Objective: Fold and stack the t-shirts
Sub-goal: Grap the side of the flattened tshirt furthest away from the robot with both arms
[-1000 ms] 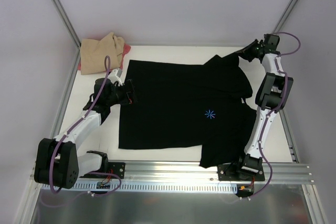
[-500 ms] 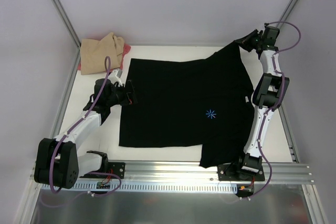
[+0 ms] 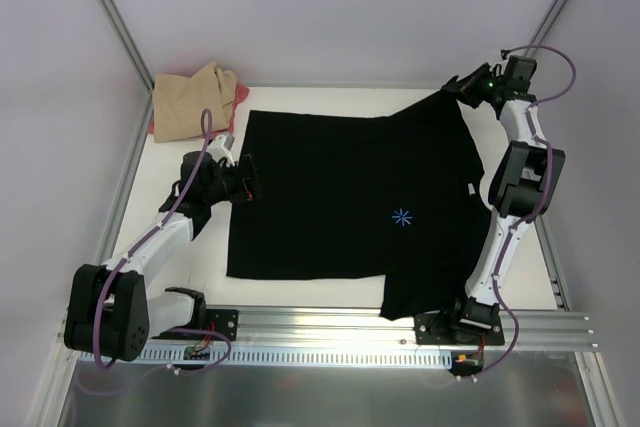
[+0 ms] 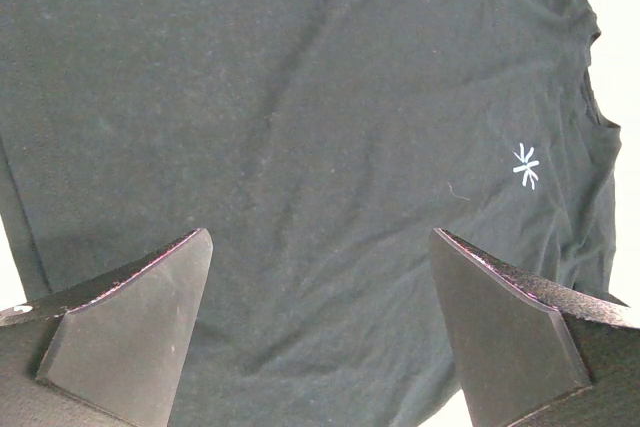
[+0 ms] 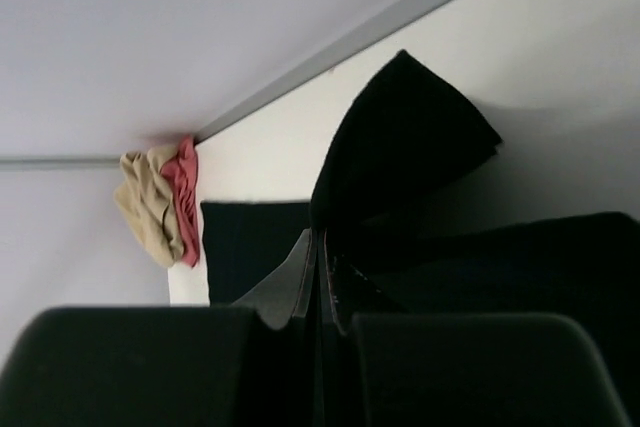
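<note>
The black t-shirt (image 3: 340,197) lies spread flat on the white table, its light-blue starburst (image 3: 402,216) facing up. My right gripper (image 3: 460,85) is at the far right corner, shut on the shirt's right sleeve (image 5: 400,137), which it holds raised and stretched outward. In the right wrist view the gripper (image 5: 322,239) pinches black cloth. My left gripper (image 3: 248,177) hovers open over the shirt's left edge; the left wrist view shows the gripper (image 4: 320,237) with wide-apart fingers (image 4: 130,317) above black cloth (image 4: 300,117) and nothing held. A tan t-shirt (image 3: 188,102) lies bunched on a pink-red one (image 3: 241,96) at the far left corner.
The shirt's near sleeve hangs onto the aluminium rail (image 3: 330,322) at the table's near edge. Frame posts (image 3: 110,17) and pale walls close in the table at the back and sides. Bare white tabletop (image 3: 530,267) shows to the right of the shirt.
My right gripper has lifted the sleeve higher at the far right corner. The left arm has stayed where it was.
</note>
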Tool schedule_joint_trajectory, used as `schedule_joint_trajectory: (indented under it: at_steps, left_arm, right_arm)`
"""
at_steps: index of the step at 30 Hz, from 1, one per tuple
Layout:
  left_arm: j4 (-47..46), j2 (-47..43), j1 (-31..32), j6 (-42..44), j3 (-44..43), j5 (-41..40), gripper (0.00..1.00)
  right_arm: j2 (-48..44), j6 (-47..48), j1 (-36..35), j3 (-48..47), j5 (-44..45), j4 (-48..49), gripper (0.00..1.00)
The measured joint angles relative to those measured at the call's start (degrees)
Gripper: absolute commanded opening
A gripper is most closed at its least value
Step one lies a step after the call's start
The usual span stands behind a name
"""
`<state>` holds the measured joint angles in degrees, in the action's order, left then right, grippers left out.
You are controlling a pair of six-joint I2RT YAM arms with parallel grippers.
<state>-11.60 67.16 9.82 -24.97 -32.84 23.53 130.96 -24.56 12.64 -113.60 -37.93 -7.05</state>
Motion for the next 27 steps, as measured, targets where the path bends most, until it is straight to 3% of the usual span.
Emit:
schedule_joint_trajectory:
  at_steps: [6,13,17,19,23,27]
  left_arm:
    - [0.3,-0.5,0.0,0.0,-0.2,-0.5,0.92]
    - [-0.2,4.7,0.0,1.6,-7.4,-12.5,0.95]
    - [0.0,17.5,0.0,6.2,-23.4,-17.9,0.92]
    - [1.7,27.6,-0.2,9.7,-36.0,-19.3,0.92]
    - [8.9,44.2,-0.6,14.9,-58.9,-19.1,0.91]
    - [16.1,56.7,-1.4,16.9,-75.7,-17.2,0.90]
  right_arm:
    - [-13.3,2.6,-0.1,15.6,-2.1,1.2,0.00]
    - [-16.5,4.7,-0.1,19.9,-3.2,1.1,0.00]
    - [-16.5,4.8,-0.1,20.5,-3.4,0.8,0.00]
    - [-16.5,4.7,-0.1,20.5,-3.5,0.9,0.00]
    - [-16.4,4.6,-0.1,20.5,-3.9,1.3,0.00]
    - [-16.4,4.4,-0.1,20.6,-4.5,1.7,0.00]
